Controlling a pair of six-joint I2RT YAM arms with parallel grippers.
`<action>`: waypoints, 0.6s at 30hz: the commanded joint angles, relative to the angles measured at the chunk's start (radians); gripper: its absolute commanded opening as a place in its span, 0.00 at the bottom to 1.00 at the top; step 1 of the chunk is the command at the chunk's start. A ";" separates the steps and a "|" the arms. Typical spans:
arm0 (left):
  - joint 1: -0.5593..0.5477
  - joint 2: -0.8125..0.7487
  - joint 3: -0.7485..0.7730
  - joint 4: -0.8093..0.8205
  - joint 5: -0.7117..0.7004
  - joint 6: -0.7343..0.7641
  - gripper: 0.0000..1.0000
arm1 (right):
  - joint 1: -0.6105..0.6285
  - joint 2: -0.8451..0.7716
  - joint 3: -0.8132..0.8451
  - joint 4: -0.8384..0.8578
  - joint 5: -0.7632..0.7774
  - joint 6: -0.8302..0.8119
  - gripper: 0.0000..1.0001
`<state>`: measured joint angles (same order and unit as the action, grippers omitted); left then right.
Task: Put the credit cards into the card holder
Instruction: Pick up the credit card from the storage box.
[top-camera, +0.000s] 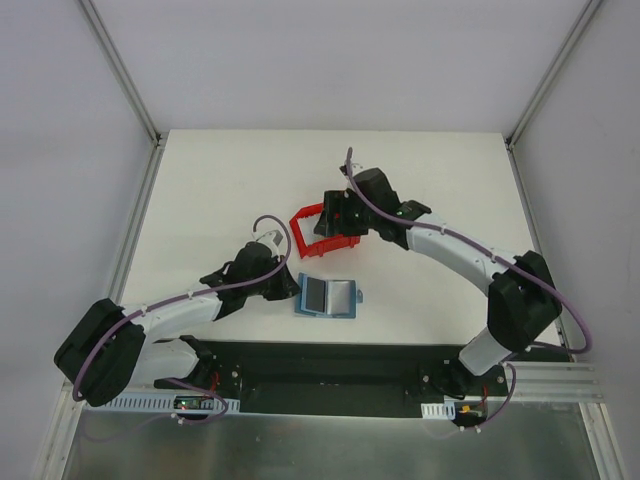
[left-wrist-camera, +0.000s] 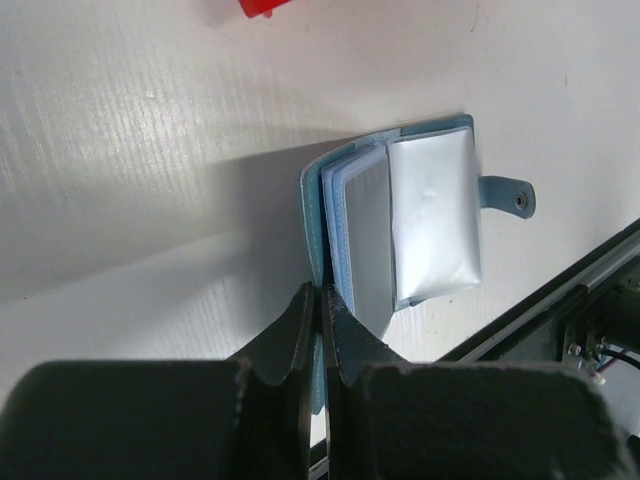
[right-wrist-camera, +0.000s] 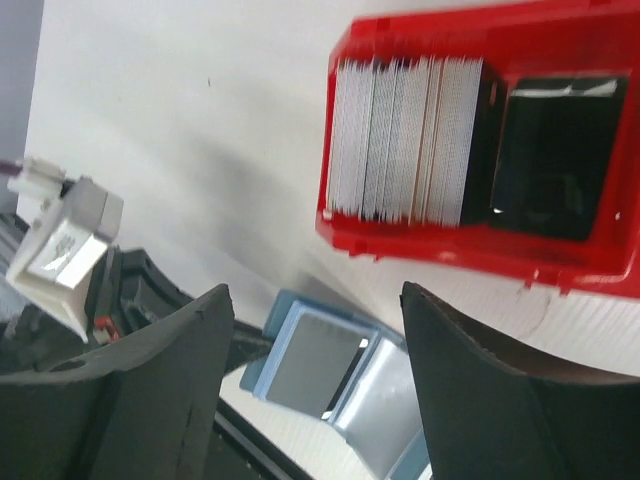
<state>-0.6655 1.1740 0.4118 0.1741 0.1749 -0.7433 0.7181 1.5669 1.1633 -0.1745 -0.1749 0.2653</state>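
The teal-blue folding card holder (left-wrist-camera: 400, 230) lies open beside the red plastic bin (right-wrist-camera: 560, 270), with the left gripper (left-wrist-camera: 320, 320) pinching its cover; the right gripper (right-wrist-camera: 315, 390) gapes wide over the bin's thin white credit cards (right-wrist-camera: 405, 140).

White table (top-camera: 230, 180); pale grey walls (top-camera: 330, 60); aluminium corner rails (top-camera: 118, 68).

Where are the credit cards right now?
Right wrist view, upper right: the credit cards stand on edge, packed in the red bin, which sits mid-table just beyond the open card holder, under the open right gripper.
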 joint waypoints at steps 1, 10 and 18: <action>0.007 -0.004 0.044 -0.015 -0.003 0.005 0.00 | -0.025 0.109 0.149 -0.134 0.009 -0.098 0.72; 0.007 -0.019 0.047 -0.025 -0.003 0.012 0.00 | -0.068 0.303 0.349 -0.209 0.017 -0.138 0.76; 0.007 -0.020 0.047 -0.030 -0.006 0.022 0.00 | -0.101 0.415 0.426 -0.194 -0.060 -0.153 0.84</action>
<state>-0.6655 1.1721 0.4297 0.1532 0.1745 -0.7429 0.6296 1.9434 1.5211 -0.3603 -0.1875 0.1333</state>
